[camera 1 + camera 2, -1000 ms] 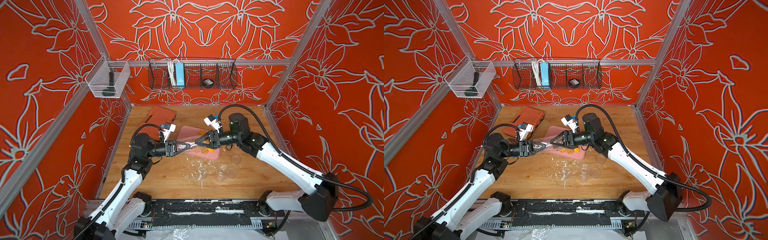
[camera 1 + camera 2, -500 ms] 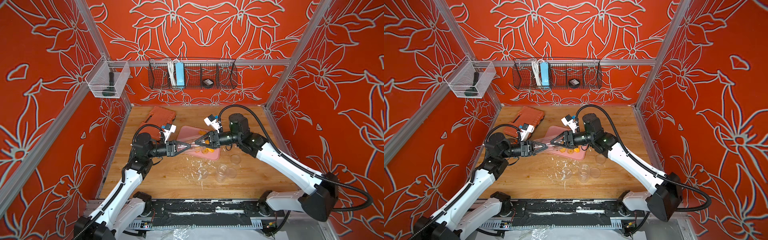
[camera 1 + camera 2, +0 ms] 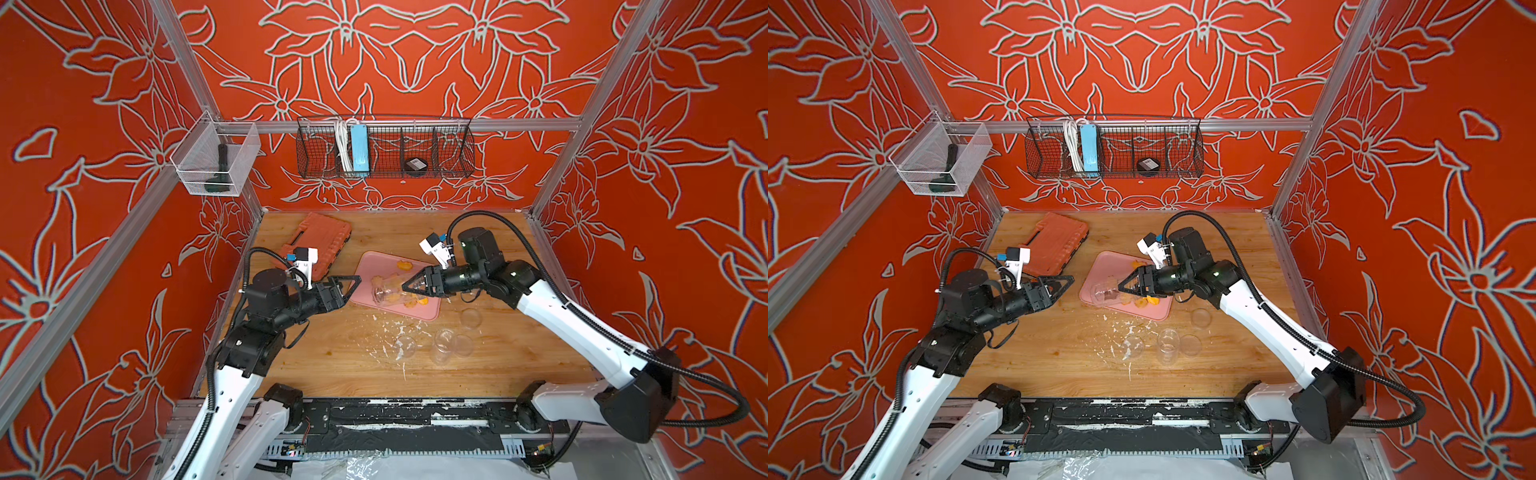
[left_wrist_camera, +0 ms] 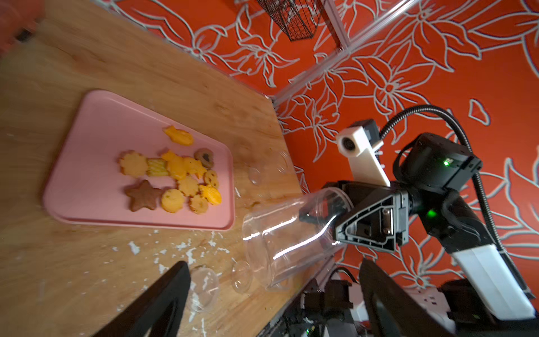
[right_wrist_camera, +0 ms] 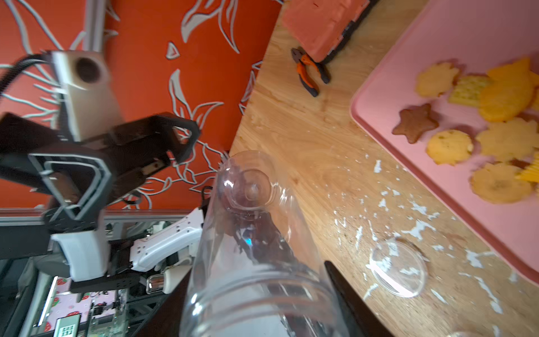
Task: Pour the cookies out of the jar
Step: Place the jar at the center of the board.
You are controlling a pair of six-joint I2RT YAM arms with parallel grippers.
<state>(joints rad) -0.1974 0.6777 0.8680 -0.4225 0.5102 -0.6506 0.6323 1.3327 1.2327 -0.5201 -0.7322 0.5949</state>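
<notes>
1. Pinches the jar (image 4: 285, 233) by its neck with the right jaws, still fairly wide, one finger on each side of it; likely done to leave the body free for tipping.
2. Holds it on its side in the air over the tray (image 4: 96, 140), base toward the left jaws; looks empty, so probably poured out already.
3. Spreads the left jaws wide, gripping nothing, near the tray's edge and apart from the jar's base; presumably clear of the pour.
4. Finds the cookies (image 4: 175, 175) lying on the tray in one loose cluster, some overlapping, one fish shape a little apart; none seen on the tabletop (image 3: 340, 353).
5. Reads as dry, flat, crisp-edged biscuits: stars, scalloped flowers, fish, a ridged square; yellow-orange and tan, one dark brown star.
6. Shows clear thin plastic in the jar, ribbed near the mouth, dimpled at the base; smooth matte pink with a raised rim in the tray, fit to stop sliding biscuits.
7. Notes grained wood underneath, strewn with white flecks (image 5: 417, 227) and clear lids (image 3: 471, 319); farther back, an orange ribbed case (image 3: 318, 241) with pliers (image 5: 310, 71) beside it.
</notes>
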